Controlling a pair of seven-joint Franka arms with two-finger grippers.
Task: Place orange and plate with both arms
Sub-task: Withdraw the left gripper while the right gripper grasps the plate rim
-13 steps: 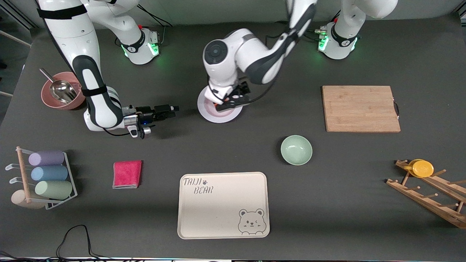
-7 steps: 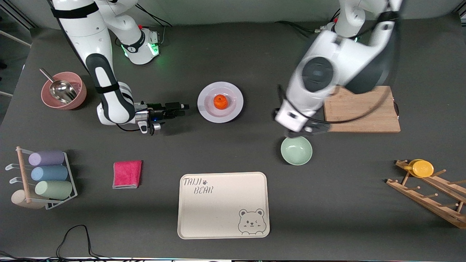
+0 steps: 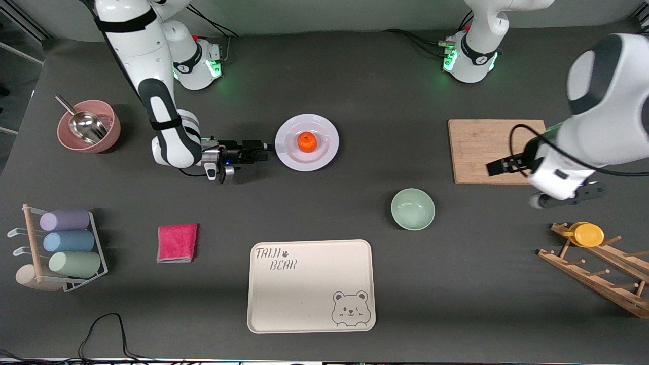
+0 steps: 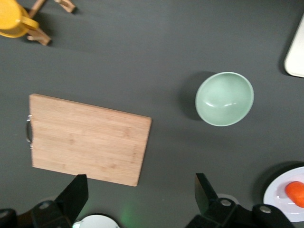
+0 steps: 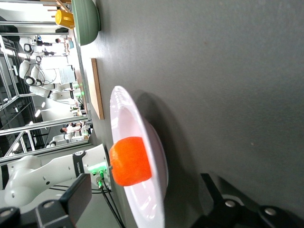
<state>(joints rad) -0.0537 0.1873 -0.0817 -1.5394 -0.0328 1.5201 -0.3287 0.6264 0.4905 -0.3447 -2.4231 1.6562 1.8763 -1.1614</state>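
Note:
The orange [image 3: 307, 141] lies in the middle of the white plate [image 3: 327, 152] at mid-table. My right gripper [image 3: 263, 150] is low and level at the plate's rim on the side toward the right arm's end, open and empty. In the right wrist view the plate [image 5: 137, 128] with the orange [image 5: 129, 160] runs into the gap of the right gripper [image 5: 142, 194]. My left gripper [image 3: 499, 166] is high over the wooden board's edge, open and empty. The left wrist view shows the left gripper [image 4: 140, 194], the plate [image 4: 280, 197] and the orange [image 4: 297, 192].
Wooden cutting board [image 3: 502, 151] toward the left arm's end. Pale green bowl [image 3: 412, 209] and beige bear tray [image 3: 311, 285] nearer the camera. Pink bowl with scoop [image 3: 88, 126], red cloth [image 3: 177, 242], cup rack [image 3: 61, 248], wooden rack with yellow cup [image 3: 588, 234].
My left arm lifted off the plate and swung to its end of the table, leaving the orange on the plate. My right gripper moved along the table up to the plate's rim.

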